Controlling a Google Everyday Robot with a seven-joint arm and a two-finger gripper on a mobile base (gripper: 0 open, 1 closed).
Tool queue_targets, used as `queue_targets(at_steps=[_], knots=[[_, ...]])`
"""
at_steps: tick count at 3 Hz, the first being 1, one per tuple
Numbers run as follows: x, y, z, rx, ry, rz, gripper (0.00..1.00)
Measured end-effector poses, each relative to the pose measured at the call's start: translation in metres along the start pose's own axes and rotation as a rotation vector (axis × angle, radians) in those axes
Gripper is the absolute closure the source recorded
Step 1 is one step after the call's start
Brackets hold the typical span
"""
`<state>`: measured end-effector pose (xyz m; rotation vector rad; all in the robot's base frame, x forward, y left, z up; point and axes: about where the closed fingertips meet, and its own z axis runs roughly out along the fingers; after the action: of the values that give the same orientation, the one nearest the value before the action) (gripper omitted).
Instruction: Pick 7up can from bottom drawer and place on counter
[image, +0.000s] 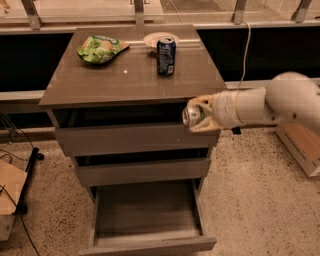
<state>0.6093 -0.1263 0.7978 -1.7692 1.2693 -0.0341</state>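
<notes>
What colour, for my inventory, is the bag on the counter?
Green bag, camera view; hand holds can near front of counter.

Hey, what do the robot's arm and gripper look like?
The arm is smooth off-white, made of thick rounded tube segments with a bulbous joint; no cables or markings show. The gripper, by the counter's front right corner, has stubby tan fingers.

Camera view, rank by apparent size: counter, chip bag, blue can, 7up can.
1. counter
2. chip bag
3. blue can versus 7up can: unsure; the 7up can, clamped in the gripper before the counter's front-right edge, lies sideways and sits nearer the camera.
</notes>
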Motion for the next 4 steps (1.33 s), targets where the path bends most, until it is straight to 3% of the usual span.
queue_targets(at_steps=[1,2,3,4], knots=[[-0.007,-0.022,-0.008,0.033,0.004,-0.019,1.00],[-0.007,-0.022,-0.008,0.033,0.004,-0.019,1.00],[-0.007,-0.042,-0.011,0.019,0.033,-0.072,1.00],[-0.018,-0.085,-0.024,0.046,0.081,-0.163,1.00]])
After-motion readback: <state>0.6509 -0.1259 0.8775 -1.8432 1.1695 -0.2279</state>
